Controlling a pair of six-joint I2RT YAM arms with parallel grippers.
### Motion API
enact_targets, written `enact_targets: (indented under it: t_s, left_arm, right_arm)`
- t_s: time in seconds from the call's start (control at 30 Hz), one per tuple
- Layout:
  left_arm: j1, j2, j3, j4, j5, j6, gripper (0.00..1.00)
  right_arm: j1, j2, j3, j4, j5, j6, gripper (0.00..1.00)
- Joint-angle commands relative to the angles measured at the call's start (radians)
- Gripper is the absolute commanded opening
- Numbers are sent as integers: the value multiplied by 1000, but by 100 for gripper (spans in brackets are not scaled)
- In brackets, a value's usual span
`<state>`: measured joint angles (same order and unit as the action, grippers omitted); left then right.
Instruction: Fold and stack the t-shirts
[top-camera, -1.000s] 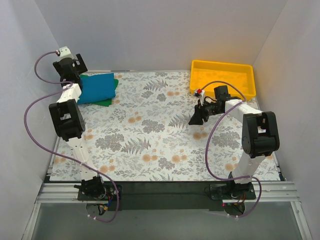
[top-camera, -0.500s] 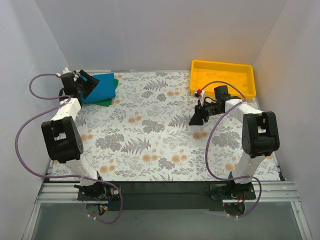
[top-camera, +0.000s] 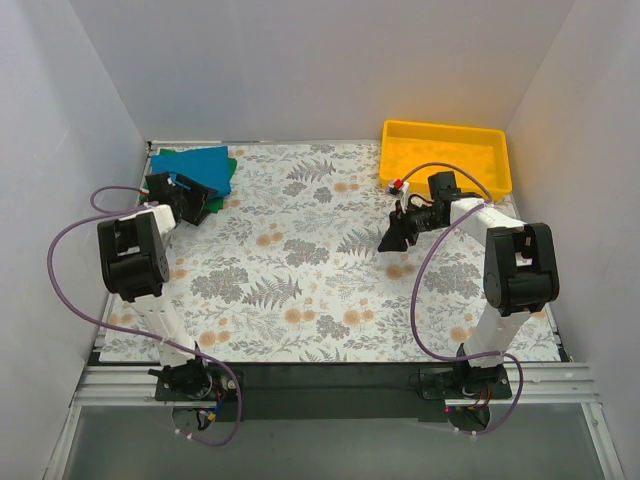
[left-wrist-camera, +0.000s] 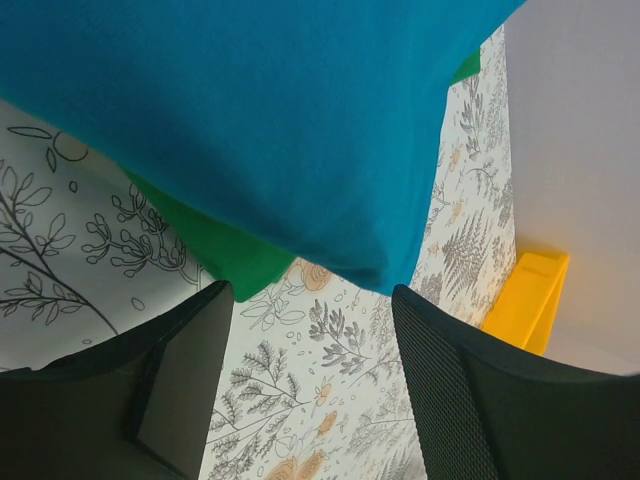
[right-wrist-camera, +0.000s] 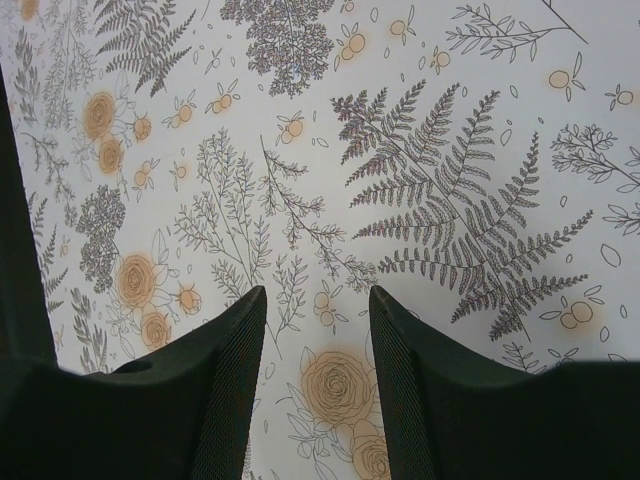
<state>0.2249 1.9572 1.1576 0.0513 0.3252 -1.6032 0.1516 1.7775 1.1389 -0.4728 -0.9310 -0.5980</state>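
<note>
The folded teal-blue t-shirt (top-camera: 197, 169) lies on top of the folded green t-shirt (top-camera: 226, 180) at the table's far left corner. In the left wrist view the teal shirt (left-wrist-camera: 250, 110) fills the top, with a green edge (left-wrist-camera: 225, 255) showing under it. My left gripper (top-camera: 197, 200) sits just in front of the stack, open, with only the patterned cloth between its fingers (left-wrist-camera: 310, 305). My right gripper (top-camera: 392, 238) hovers over the table's right middle, open and empty (right-wrist-camera: 315, 300).
A yellow plastic tray (top-camera: 447, 157) stands at the far right corner, behind the right arm. White walls close in the table on three sides. A floral tablecloth (top-camera: 300, 270) covers the surface.
My left arm has swung down and back from above the stack to the table just in front of it, and its jaws have narrowed. The right arm has not moved.
</note>
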Motion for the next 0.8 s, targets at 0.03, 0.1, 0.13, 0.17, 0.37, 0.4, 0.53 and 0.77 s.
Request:
enact_targets:
  t_s: [0.03,0.1,0.13,0.17,0.37,0.4,0.53,0.77]
  left_arm:
    - [-7,12,57,30,-12,-34,62]
    - [-9,22,68,28,-14,-37,60]
    - [-9,26,76,30,-14,-35,58]
    - [-9,26,76,30,-15,-35,56]
    - [-9,28,86,30,-21,-20,50]
    - [-9,32,88,30,-23,-15,47]
    - [-9,57,100,27,-8,-8,39]
    - [-4,43,119,42,44,34,6]
  right_arm:
    - [0,-3,41,-21,-29,-22,53]
    - [0,3,42,-23,-31,-25,53]
    - [-1,3,42,-26,-32,-25,53]
    - [-1,7,44,-26,-31,-26,53]
    - [-1,11,45,-30,-35,-29,53]
    - [0,11,45,-32,-37,-29,53]
    - [-1,10,45,-35,-35,-34,53]
    - [-1,3,48,-41,-37,-40,53]
